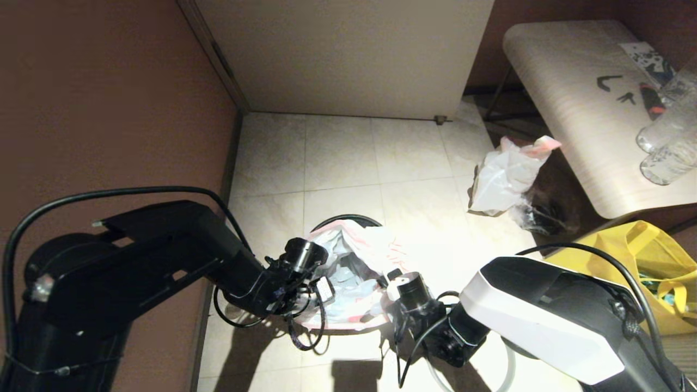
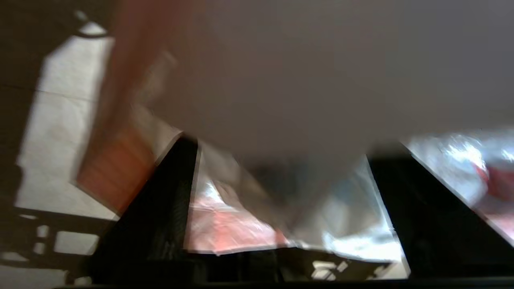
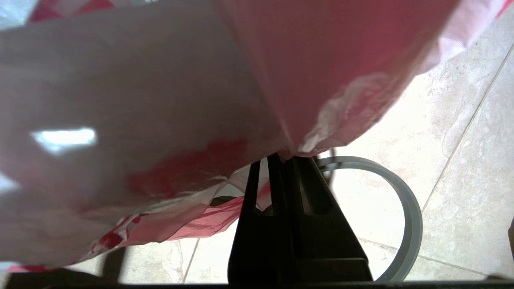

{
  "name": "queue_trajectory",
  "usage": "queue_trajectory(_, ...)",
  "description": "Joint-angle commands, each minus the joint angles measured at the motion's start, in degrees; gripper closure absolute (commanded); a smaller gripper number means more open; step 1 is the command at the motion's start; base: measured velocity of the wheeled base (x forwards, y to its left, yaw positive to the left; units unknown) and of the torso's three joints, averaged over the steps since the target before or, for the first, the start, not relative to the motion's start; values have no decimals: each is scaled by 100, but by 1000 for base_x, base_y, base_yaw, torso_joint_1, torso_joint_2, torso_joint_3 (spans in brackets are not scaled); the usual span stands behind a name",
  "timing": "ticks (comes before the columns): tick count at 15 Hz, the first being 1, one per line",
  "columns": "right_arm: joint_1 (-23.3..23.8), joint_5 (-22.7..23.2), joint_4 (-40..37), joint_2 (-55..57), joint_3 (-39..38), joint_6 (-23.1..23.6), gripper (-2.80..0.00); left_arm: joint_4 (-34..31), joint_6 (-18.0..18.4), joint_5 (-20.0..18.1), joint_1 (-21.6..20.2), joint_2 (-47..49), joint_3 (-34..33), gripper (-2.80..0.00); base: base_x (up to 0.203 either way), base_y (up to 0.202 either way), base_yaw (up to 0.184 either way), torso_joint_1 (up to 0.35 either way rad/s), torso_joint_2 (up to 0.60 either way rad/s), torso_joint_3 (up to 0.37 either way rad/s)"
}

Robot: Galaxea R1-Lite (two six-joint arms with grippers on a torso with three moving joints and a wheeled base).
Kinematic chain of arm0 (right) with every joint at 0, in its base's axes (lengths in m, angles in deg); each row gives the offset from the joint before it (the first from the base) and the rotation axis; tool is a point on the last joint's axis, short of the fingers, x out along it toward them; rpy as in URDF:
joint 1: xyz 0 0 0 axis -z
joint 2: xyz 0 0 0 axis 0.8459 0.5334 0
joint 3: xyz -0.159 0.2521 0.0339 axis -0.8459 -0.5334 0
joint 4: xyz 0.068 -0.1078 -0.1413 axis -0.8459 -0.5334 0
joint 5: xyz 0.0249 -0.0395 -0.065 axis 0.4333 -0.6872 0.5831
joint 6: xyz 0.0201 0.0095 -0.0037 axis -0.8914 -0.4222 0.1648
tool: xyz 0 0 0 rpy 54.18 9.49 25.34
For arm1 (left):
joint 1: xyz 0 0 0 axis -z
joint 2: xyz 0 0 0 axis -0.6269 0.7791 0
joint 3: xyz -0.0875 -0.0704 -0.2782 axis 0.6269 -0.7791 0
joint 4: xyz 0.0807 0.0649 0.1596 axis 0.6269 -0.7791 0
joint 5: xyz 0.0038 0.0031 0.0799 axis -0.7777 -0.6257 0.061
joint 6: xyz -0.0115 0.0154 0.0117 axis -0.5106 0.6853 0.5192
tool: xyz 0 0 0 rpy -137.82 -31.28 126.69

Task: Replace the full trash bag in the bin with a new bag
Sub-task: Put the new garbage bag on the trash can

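Fingers pinched tight on our right gripper [image 3: 277, 158], and between them sits a fold of the new bag [image 3: 168, 120], that thin translucent white plastic with red printing. Film drapes over the wrist camera there, with a pink-red band running along one side. Below the fingers we catch an arc of thin grey ring [image 3: 405, 216] against pale floor tiles [image 3: 461, 140].

Over to our left gripper [image 2: 281, 192]: its two dark fingers [image 2: 160, 212] stand wide apart, crumpled white-and-red plastic showing in the gap between them, nothing clamped.

From the head view, both grippers sit at the near side of the small round black bin [image 1: 344, 220], left gripper [image 1: 318, 288] and right gripper [image 1: 393, 279] flanking the new bag [image 1: 354, 261], which is spread across the bin's mouth.

Further out, the whitish opaque full trash bag [image 1: 503, 177] with its pink-red top edge slumps on the floor, just beside the pale wooden table [image 1: 577, 109]. A yellow fabric tote [image 1: 642, 256] rests nearer us.
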Motion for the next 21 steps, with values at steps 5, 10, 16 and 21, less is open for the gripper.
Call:
queue_trajectory(5, 2, -2, 27, -50, -11, -15, 0, 79, -7, 40, -79, 210, 125, 0, 0, 0, 0, 0, 0, 0)
queue_trajectory(10, -120, -3, 27, 21, 93, 4, 0, 168, -48, 44, -379, 154, 278, 0, 0, 0, 0, 0, 0, 0)
queue_trajectory(16, -173, 50, 18, -274, 264, 238, 0, 1004, -68, 408, -572, 131, 239, 0, 0, 0, 0, 0, 0, 0)
queue_trajectory(21, -173, 412, -30, 0, 1026, 423, 0, 1280, -31, 738, -465, 148, 125, 0, 0, 0, 0, 0, 0, 0)
